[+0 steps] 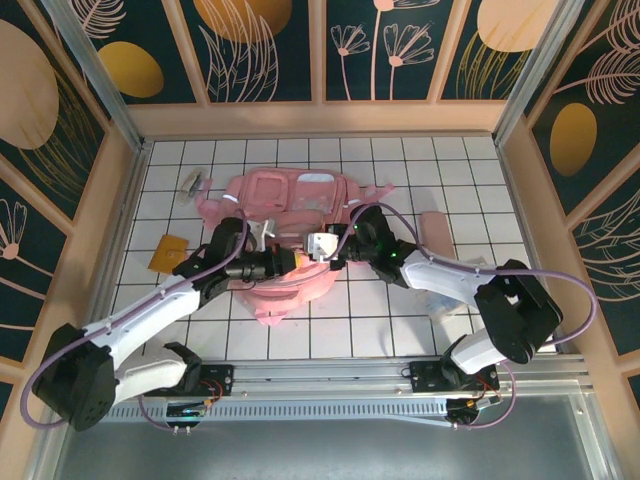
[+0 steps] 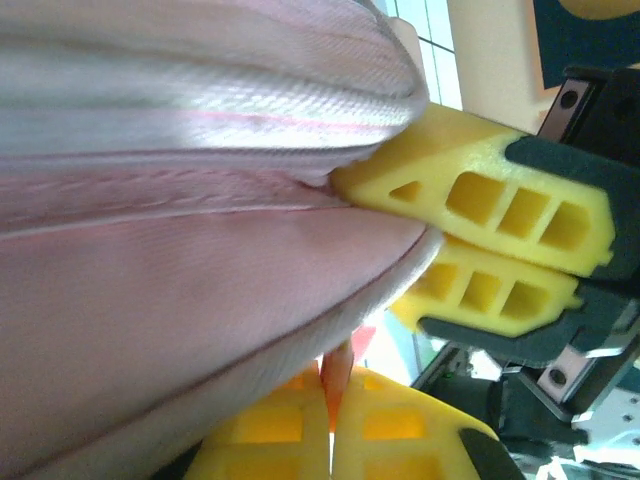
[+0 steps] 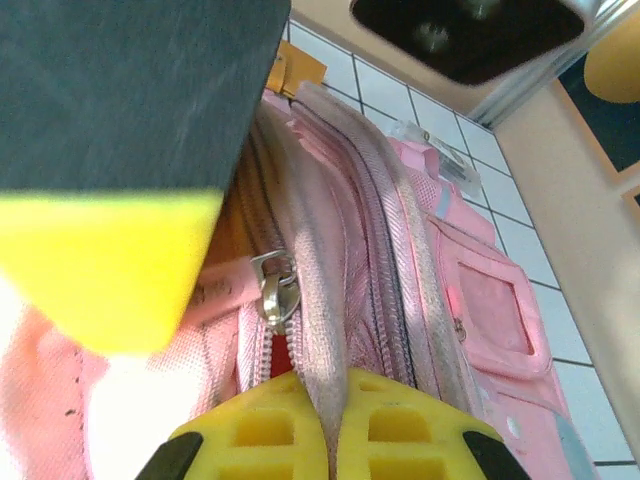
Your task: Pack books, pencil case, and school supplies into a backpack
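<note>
Both jaws are clamped on the pink backpack: the left gripper [image 2: 335, 395] nips the zipper pull tab of the backpack [image 1: 290, 195], and the right gripper [image 3: 322, 400] nips the lip beside its zipper pull [image 3: 275, 295] (the two meet almost tip to tip at the bag's near rim). The backpack lies mid-table toward the far wall. The table [image 1: 500, 180] shows bare tiles at its far right corner and along its near edge. The orange pad [image 1: 167, 253] sits near the left wall, well apart, and the tiny grey-white piece [image 1: 193, 182] lies toward the far-left corner.
</note>
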